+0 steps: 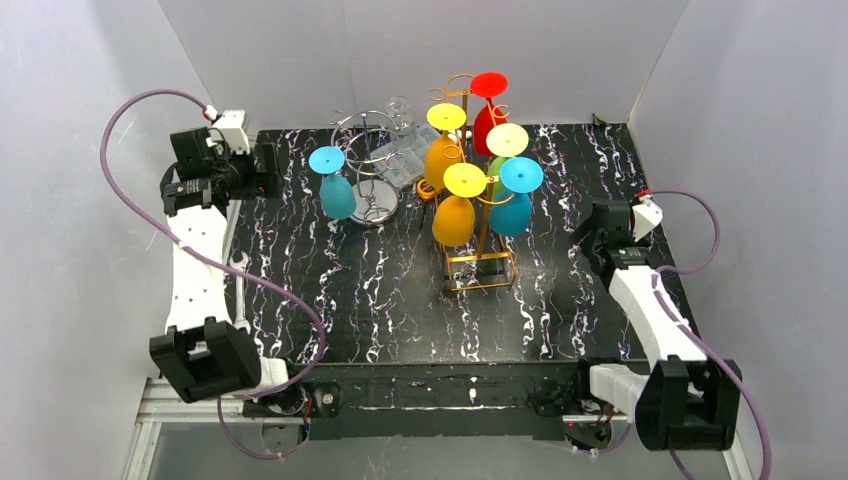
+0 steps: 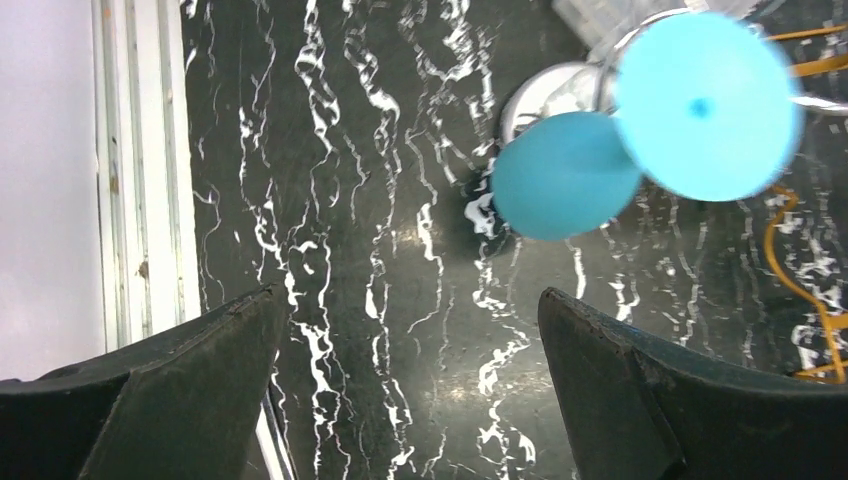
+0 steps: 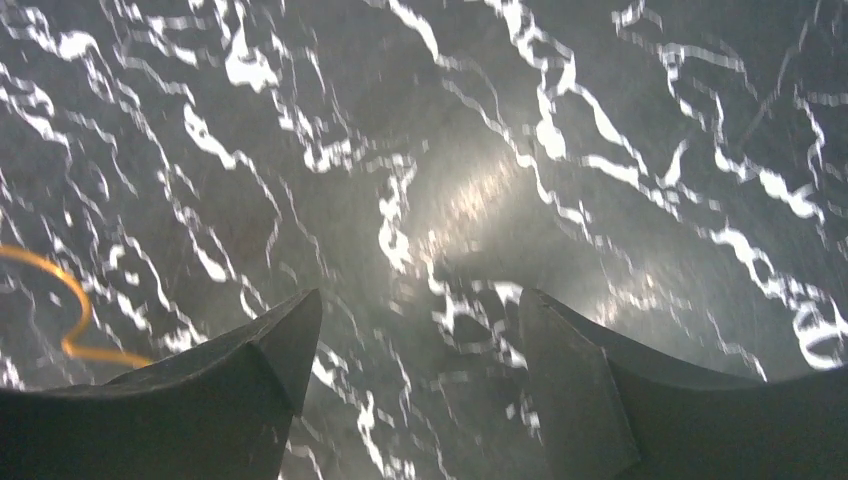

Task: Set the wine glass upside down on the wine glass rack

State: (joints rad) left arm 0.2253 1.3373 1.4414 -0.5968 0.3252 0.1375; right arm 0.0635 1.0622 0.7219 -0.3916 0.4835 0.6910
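Note:
The gold wine glass rack [image 1: 481,262] stands mid-table with several coloured wine glasses hanging upside down on it. The teal wine glass [image 1: 513,205] is on its right side. My right gripper [image 1: 592,238] is to the right of that glass and apart from it. In the right wrist view the right gripper [image 3: 420,296] is open over bare table, with nothing between its fingers. A light-blue wine glass [image 1: 336,190] hangs upside down on a silver rack [image 1: 372,150]. My left gripper [image 1: 268,166] is left of it. The left gripper [image 2: 410,293] is open and empty, short of the light-blue glass [image 2: 565,175].
A clear glass [image 1: 400,112] and a clear tray [image 1: 405,160] sit at the back behind the silver rack. A gold wire loop [image 3: 65,300] of the rack shows at the left of the right wrist view. The table's left edge [image 2: 140,200] runs beside the left gripper.

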